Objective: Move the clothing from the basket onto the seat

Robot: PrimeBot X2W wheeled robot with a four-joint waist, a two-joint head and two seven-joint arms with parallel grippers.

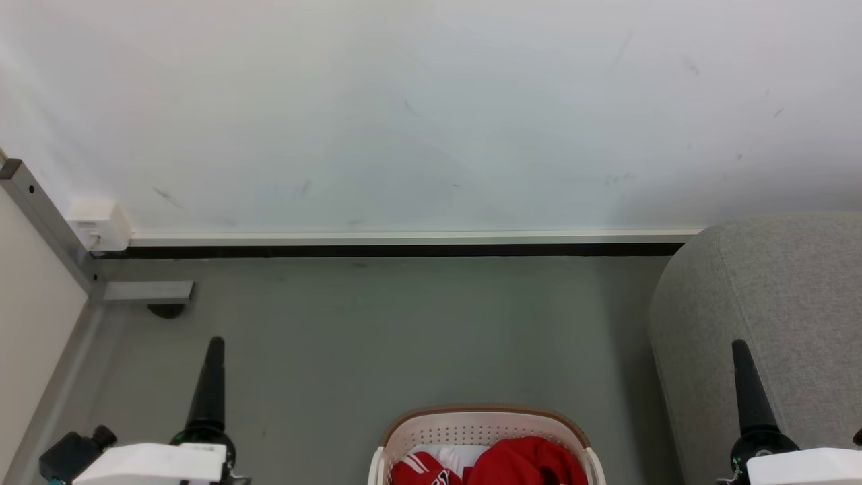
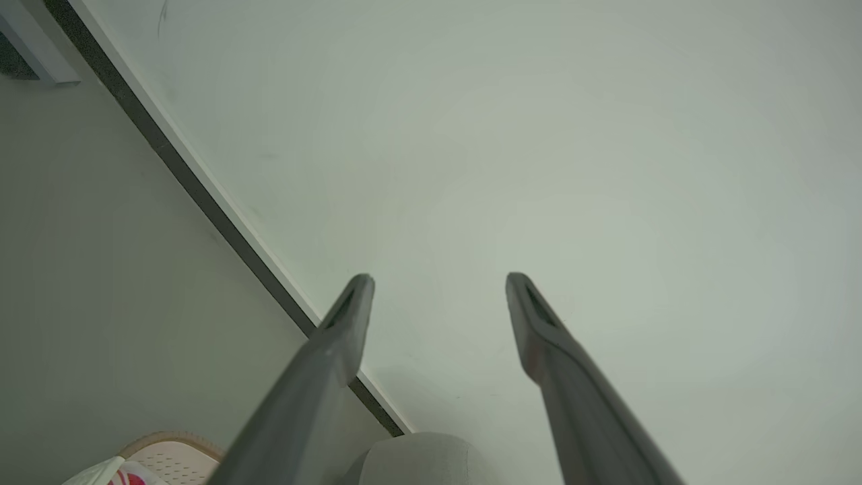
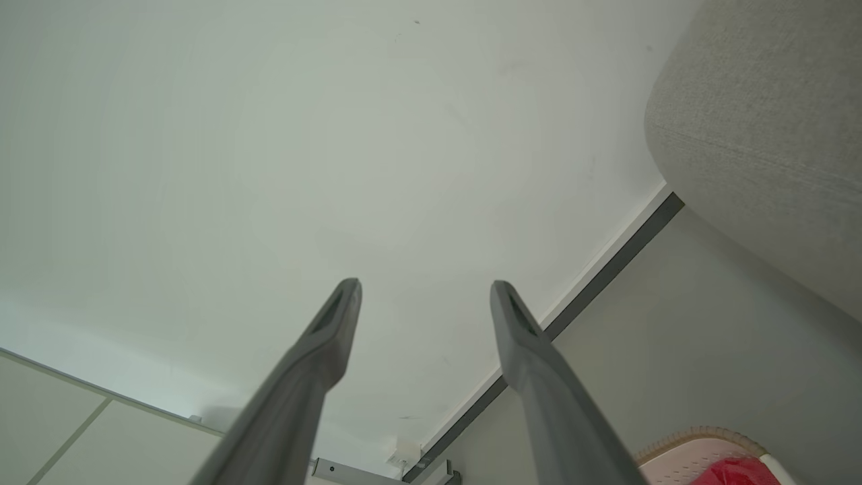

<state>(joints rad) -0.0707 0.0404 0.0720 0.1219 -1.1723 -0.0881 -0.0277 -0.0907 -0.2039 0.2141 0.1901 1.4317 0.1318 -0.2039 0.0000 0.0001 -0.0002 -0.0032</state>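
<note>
The red clothing [image 1: 524,462] lies bunched in soft folds inside the basket [image 1: 482,411], a rounded white plastic tub with perforated walls and a brown rim. The basket stands on the smooth grey floor [image 1: 377,330], low in the middle of the head view. To its right, apart from it, rises the seat [image 1: 781,283], bulky and round-cornered, covered in light grey woven fabric. The left tool [image 2: 438,283] and the right tool [image 3: 425,286] each hold their long, dark, tapering fingers spread and empty before the matt white wall [image 1: 431,101].
</note>
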